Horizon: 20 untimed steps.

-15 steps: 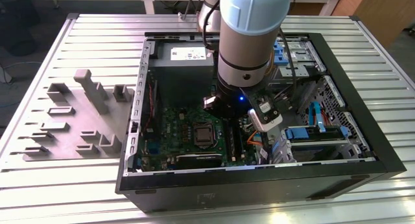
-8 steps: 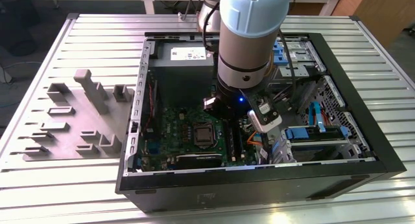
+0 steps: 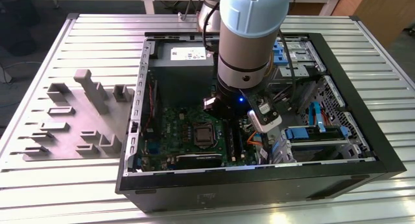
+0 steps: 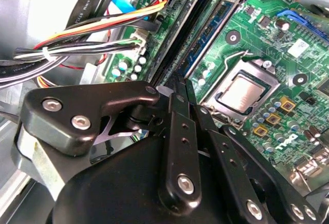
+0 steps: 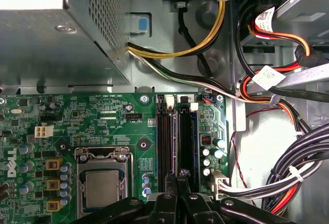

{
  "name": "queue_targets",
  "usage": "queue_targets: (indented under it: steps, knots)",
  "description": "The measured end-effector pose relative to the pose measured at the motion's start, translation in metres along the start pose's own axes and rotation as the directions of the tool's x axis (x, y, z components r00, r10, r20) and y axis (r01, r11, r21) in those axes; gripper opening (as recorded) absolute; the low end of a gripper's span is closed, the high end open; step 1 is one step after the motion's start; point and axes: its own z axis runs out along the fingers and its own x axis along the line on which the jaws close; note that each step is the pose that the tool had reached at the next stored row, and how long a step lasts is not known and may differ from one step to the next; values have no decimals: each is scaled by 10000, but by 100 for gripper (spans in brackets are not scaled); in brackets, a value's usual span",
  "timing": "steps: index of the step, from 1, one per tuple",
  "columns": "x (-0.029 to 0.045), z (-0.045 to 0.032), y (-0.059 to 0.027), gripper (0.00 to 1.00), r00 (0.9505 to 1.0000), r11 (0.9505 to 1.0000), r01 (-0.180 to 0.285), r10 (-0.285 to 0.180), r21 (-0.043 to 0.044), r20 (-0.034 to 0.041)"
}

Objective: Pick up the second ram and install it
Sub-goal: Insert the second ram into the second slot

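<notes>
My gripper [image 5: 180, 179] is down inside the open computer case [image 3: 139, 112], right over the memory slots [image 5: 165, 142] of the green motherboard [image 5: 103, 121]. Its black fingers [image 4: 177, 111] stand almost together, pinched on a thin dark edge that runs along the slot beside the blue one. That edge is the second ram [image 4: 191, 34], seen end-on in both wrist views and hard to tell from the slot; its flat faces and label are hidden. The white slot latches [image 5: 186, 99] stand at the slots' far end. In the exterior view the arm's wrist [image 3: 250, 95] covers this spot.
The processor socket [image 5: 100, 180] lies beside the slots. Cable bundles [image 5: 288, 178] crowd the other side. The grey power-supply box [image 5: 56, 34] sits beyond the slots' far end. Blue drive brackets [image 3: 304, 134] are at the exterior view's right, and a grey parts fixture [image 3: 77, 117] stands on the slatted table at its left.
</notes>
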Motion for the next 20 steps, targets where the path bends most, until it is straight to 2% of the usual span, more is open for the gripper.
queue_targets:
  steps: [12, 20]
  knots:
    - [-2, -34, 2, 11, 10000, 10000, 5, -5, -3, 7]
    - [0, -33, 2, 11, 9998, 9998, 215, -215, -12, -7]
